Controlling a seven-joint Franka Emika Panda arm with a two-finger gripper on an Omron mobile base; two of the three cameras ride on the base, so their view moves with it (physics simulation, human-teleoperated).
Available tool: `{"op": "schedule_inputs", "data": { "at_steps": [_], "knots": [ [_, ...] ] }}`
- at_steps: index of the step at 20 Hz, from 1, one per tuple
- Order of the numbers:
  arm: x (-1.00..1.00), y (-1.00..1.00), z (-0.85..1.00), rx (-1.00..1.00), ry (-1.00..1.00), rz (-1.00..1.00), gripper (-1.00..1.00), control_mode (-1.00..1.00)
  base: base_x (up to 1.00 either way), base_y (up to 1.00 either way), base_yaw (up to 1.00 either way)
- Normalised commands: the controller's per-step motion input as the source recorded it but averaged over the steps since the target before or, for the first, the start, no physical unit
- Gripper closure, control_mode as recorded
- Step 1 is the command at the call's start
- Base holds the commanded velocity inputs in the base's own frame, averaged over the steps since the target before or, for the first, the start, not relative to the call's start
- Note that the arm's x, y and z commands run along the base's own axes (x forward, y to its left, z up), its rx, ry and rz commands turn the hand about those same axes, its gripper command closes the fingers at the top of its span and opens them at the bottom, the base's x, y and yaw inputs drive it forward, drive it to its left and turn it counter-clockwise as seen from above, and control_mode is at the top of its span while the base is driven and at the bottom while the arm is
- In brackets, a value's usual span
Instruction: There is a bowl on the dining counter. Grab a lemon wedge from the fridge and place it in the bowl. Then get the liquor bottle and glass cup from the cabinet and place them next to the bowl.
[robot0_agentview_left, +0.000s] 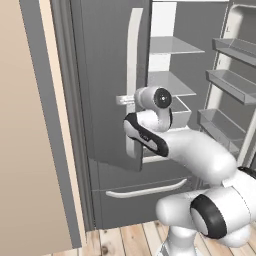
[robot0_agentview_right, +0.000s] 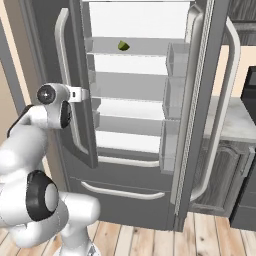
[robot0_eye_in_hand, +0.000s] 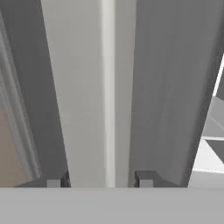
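Observation:
The dark grey fridge (robot0_agentview_left: 100, 75) stands in front of me with both upper doors swung out. On an upper shelf of its white interior (robot0_agentview_right: 130, 20) lies the small yellow-green lemon wedge (robot0_agentview_right: 123, 46). My gripper (robot0_agentview_left: 122, 100) (robot0_agentview_right: 82, 93) is at mid-height on the left door's long pale handle (robot0_agentview_left: 134, 50) (robot0_agentview_right: 62, 50). In the hand view the handle (robot0_eye_in_hand: 87, 87) runs between my two fingertips, and the gripper (robot0_eye_in_hand: 99, 179) is shut on it. The bowl, dining counter, liquor bottle and glass cup are out of view.
The right door (robot0_agentview_right: 200, 100) hangs wide open with its bins (robot0_agentview_left: 235, 80) facing inward. A lower drawer (robot0_agentview_right: 120, 190) is closed under the shelves. A tan wall panel (robot0_agentview_left: 25, 125) flanks the fridge on the left. A pale counter (robot0_agentview_right: 230, 120) over dark cabinets lies to the right.

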Motion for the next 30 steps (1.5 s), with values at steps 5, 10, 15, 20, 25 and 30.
{"op": "schedule_inputs", "data": {
  "at_steps": [5,10,15,20,25,30],
  "knots": [
    [-0.92,0.77,0.07,0.0,0.0,0.0,-1.0,-1.0,0.0,0.0,0.0],
    [-0.71,0.4,0.2,0.0,0.02,-0.04,-1.0,-1.0,0.0,0.0,0.0],
    [-1.0,-0.65,0.31,0.31,0.07,-0.22,-1.0,-1.0,0.0,0.0,0.0],
    [-0.85,-0.95,0.54,0.46,0.17,-0.23,-1.0,-1.0,0.0,0.0,0.0],
    [-0.12,-0.98,0.58,0.46,0.29,-0.17,-1.0,-1.0,0.0,0.0,0.0],
    [0.25,-0.56,0.21,0.44,0.3,-0.03,-1.0,-1.0,0.0,0.0,0.0]
  ]
}}
